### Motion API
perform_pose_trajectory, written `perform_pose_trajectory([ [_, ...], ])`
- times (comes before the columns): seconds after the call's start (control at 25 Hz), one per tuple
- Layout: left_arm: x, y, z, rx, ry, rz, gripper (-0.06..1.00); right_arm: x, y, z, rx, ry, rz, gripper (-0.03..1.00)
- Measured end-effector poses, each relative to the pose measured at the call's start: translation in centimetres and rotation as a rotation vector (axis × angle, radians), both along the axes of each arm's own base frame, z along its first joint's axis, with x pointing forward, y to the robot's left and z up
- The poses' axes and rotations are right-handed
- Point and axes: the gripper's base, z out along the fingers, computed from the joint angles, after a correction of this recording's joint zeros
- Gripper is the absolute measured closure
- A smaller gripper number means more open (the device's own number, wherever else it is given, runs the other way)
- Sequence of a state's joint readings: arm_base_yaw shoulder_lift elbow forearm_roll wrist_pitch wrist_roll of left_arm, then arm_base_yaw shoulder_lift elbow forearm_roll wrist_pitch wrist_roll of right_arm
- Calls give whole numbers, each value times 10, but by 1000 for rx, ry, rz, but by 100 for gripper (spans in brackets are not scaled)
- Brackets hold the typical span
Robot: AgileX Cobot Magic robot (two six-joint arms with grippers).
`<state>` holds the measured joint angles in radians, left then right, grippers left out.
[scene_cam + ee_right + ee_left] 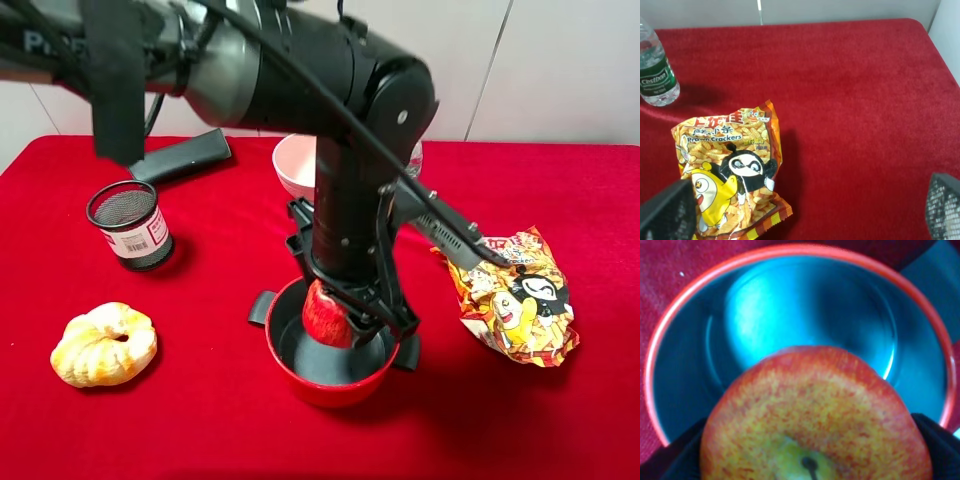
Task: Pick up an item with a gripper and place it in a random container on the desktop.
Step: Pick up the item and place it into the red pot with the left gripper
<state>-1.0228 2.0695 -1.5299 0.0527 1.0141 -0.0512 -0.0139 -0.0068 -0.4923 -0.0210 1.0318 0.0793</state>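
Observation:
My left gripper [335,312] is shut on the red, yellow-streaked apple [325,312] and holds it low over the back part of the round red pot [330,392], just inside its rim. In the left wrist view the apple [815,415] fills the lower half between the black jaws, with the pot's dark inside [805,310] bare beyond it. My right gripper [805,210] is open and empty above the red cloth desktop [560,420], and does not show in the exterior high view.
A cracker bag [515,297] lies right of the pot. A pale pink bowl [292,165] stands behind the arm. A black mesh cup [130,222] and a braided bread roll [104,343] sit at the left. A water bottle [655,65] stands beyond the bag.

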Motion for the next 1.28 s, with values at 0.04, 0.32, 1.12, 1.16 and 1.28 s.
perform_pose_trajectory([
  [0.04, 0, 0, -2, -5, -3, 5, 23, 0, 0, 0, 0, 0, 0, 27],
  [0.32, 1, -2, -6, -50, -27, 16, 23, 0, 0, 0, 0, 0, 0, 27],
  [1.12, 3, -2, -6, -40, -48, 8, 23, 0, 0, 0, 0, 0, 0, 27],
  [1.16, 3, -2, -6, -40, -48, 12, 23, 0, 0, 0, 0, 0, 0, 27],
  [1.28, 3, -2, -6, -41, -48, 31, 23, 0, 0, 0, 0, 0, 0, 27],
])
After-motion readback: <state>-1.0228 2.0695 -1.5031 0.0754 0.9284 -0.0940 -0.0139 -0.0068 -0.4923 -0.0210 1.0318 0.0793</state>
